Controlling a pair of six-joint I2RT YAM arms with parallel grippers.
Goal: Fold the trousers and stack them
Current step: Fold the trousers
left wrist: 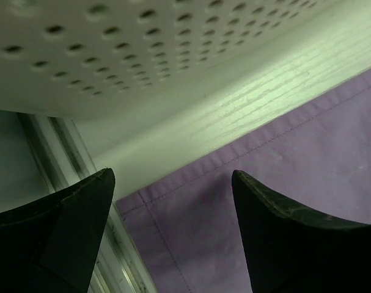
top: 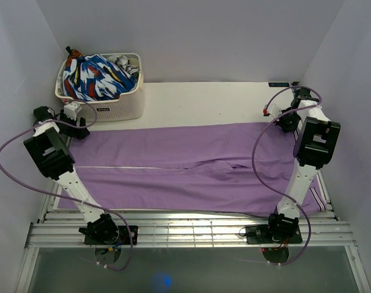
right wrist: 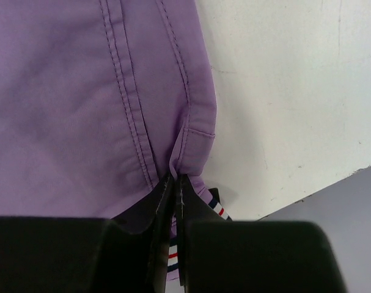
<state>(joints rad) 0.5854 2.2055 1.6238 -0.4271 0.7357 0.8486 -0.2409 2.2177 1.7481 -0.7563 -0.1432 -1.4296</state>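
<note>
The lilac trousers (top: pixel 185 165) lie spread flat across the table, waistband at the right and leg hems at the left. My right gripper (top: pixel 288 121) is at their far right corner; in the right wrist view it (right wrist: pixel 176 178) is shut on a pinched fold of the purple fabric (right wrist: pixel 81 91) beside the striped waistband (right wrist: pixel 219 210). My left gripper (top: pixel 74 119) hovers at the far left corner. In the left wrist view it (left wrist: pixel 173 173) is open, its dark fingers (left wrist: pixel 277 226) straddling the stitched hem corner (left wrist: pixel 191 226) with nothing between them.
A white perforated basket (top: pixel 121 108) holding a blue, white and red patterned garment (top: pixel 96 76) stands at the back left, close above my left gripper; its wall (left wrist: pixel 112 49) fills the top of the left wrist view. Bare white tabletop (top: pixel 216 101) lies behind the trousers. Metal rails (top: pixel 185 229) run along the front.
</note>
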